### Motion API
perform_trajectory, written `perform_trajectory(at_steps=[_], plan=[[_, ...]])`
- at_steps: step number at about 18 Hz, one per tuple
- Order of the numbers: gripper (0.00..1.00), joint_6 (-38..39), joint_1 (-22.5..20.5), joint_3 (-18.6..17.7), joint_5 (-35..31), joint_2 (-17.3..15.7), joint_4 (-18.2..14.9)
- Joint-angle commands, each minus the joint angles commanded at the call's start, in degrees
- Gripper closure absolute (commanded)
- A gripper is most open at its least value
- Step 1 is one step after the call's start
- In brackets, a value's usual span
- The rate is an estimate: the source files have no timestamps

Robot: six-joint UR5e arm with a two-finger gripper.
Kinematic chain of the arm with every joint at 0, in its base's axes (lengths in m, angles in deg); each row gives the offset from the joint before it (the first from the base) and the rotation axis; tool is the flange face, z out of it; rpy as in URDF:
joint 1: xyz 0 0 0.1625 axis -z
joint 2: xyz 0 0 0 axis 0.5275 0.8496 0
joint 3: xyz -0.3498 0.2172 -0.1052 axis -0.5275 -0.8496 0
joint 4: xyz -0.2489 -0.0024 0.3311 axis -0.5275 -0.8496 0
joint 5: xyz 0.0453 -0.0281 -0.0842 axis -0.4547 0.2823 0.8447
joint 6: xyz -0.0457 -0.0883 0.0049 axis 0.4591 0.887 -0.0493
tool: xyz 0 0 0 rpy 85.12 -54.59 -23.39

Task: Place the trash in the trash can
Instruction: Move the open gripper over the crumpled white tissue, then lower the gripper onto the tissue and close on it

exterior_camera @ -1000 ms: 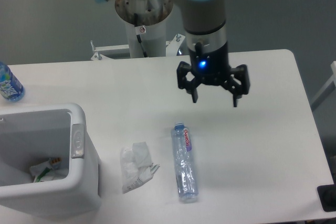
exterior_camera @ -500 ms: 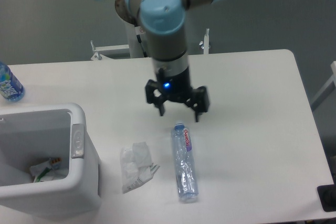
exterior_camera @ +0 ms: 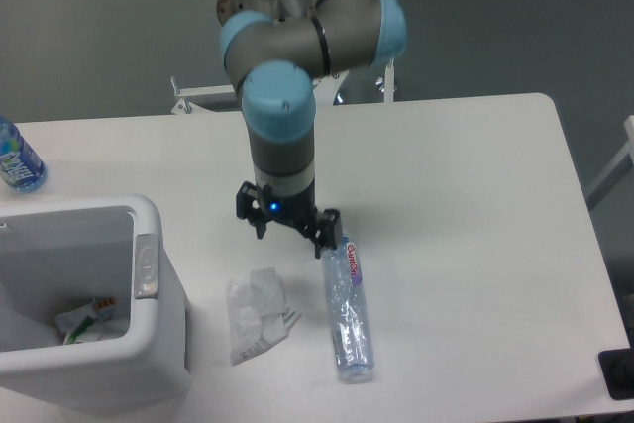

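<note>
Fixed camera, overhead-oblique view. The black two-finger gripper [exterior_camera: 288, 232] hangs above the white desk [exterior_camera: 475, 205] with its jaws spread wide and nothing between them; it touches no object. Just below and to the right of the gripper lies the slim clear plastic bottle with a purple-pink label [exterior_camera: 348, 306], flat on its side, its cap end near the right fingertip. Below and slightly to the left lies the crumpled whitish-clear plastic wrapper [exterior_camera: 256, 313]. Further left stands the large white rectangular plastic bin [exterior_camera: 149, 324], open-topped, with some scraps visible inside. Far to the upper left, at the desk edge, is a bottle with a blue label [exterior_camera: 17, 160], which is not part of the task. The step in hand appears to be the approach to a first pick. To do it well, the open jaws should be centred over one item, set across the bottle's narrow width if that is chosen, then lowered before closing
</note>
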Motion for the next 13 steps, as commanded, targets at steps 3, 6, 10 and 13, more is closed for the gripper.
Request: perform_trajectory(at_steps=[3, 6, 10, 13], plan=[[0.0, 0.0, 0.18, 0.0, 0.0, 1.67, 2.38], [0.0, 0.09, 0.27, -0.09, 0.09, 2.29, 2.91], [0.0, 0.09, 1.05, -0.09, 0.26, 2.64, 3.0], [0.0, 0.18, 1.93, -0.09, 0.44, 2.91, 3.0]])
